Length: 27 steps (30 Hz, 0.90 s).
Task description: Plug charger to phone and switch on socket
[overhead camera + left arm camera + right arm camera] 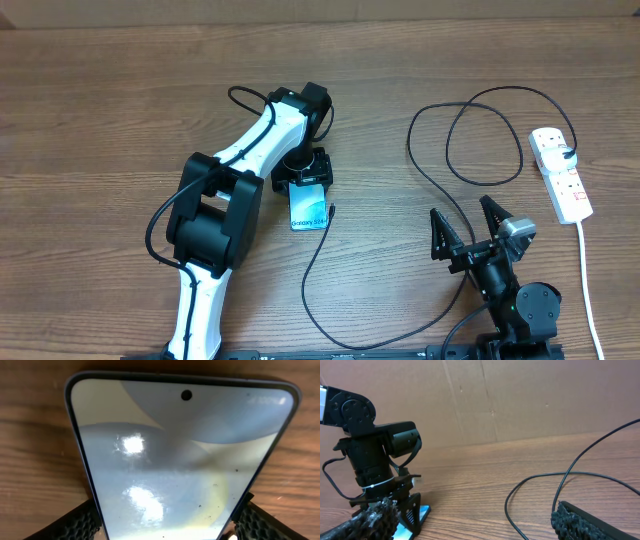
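Cardboard sheeting [520,400] backs a wood-grain desk [100,120] on which all three task things lie. At mid-desk, the phone [310,209] lies flat with its screen up. The left gripper [303,180] is over its far end, and in the left wrist view its fingers [75,522] are opening beside both long edges, so it appears to be letting go of the phone. The charger [409,140] loops across the right half of the desk. Its black plug [568,154] is already seated in the socket [560,175] at the far right, and its small plug tip [331,210] lies loose just beside the phone's near right corner. The right gripper [468,230] hovers with its jaws spread wide and nothing between them, well apart from that tip. The step in hand looks like fetching the tip. The right gripper should cross over the slack cable without snagging it and pinch the cable right behind the tip so the tip cannot swivel. Next it should line the tip up with the phone's near short edge, where the port presumably sits. Pushing straight along the phone's length while the left gripper braces would keep the phone from sliding or twisting. I cannot tell from these views whether the socket's switch is on.
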Available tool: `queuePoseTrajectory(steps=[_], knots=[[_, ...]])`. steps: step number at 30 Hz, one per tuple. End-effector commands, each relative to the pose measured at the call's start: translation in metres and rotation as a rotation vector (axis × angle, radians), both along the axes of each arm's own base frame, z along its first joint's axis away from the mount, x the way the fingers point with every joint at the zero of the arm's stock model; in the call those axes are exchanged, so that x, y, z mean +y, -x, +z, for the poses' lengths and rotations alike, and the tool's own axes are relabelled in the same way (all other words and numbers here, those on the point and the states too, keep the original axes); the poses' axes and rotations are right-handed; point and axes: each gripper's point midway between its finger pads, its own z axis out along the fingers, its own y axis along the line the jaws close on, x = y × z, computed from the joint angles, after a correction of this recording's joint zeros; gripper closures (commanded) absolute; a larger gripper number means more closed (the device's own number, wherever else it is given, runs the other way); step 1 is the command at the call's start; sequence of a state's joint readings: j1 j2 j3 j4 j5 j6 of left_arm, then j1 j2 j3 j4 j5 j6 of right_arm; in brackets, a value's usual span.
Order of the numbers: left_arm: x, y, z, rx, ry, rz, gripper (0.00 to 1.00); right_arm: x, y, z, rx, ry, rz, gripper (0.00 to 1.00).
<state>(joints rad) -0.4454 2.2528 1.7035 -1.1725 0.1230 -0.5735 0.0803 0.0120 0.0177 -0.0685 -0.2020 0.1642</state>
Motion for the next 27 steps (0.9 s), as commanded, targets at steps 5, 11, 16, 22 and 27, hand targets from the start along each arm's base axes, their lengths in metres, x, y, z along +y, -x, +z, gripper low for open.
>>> queuePoseTrajectory(steps=[5,11,16,22,27], knots=[[0.009,0.025,-0.039,0.105,-0.069,-0.031,0.00,-0.001,0.000,-0.002,-0.003,-0.004,-0.005,0.00],[0.004,0.002,-0.044,0.015,-0.036,-0.021,0.03,-0.001,0.000,-0.002,-0.003,-0.004,-0.005,0.00],[0.007,0.004,-0.043,0.031,-0.037,-0.011,0.13,-0.001,0.000,-0.001,-0.003,-0.004,-0.005,0.00],[0.010,0.014,-0.041,0.069,-0.048,-0.044,0.00,-0.001,0.000,-0.002,-0.003,-0.004,-0.005,0.00],[0.013,0.021,-0.039,0.097,-0.045,-0.096,0.00,-0.001,0.000,-0.002,-0.003,-0.004,-0.005,0.00]])
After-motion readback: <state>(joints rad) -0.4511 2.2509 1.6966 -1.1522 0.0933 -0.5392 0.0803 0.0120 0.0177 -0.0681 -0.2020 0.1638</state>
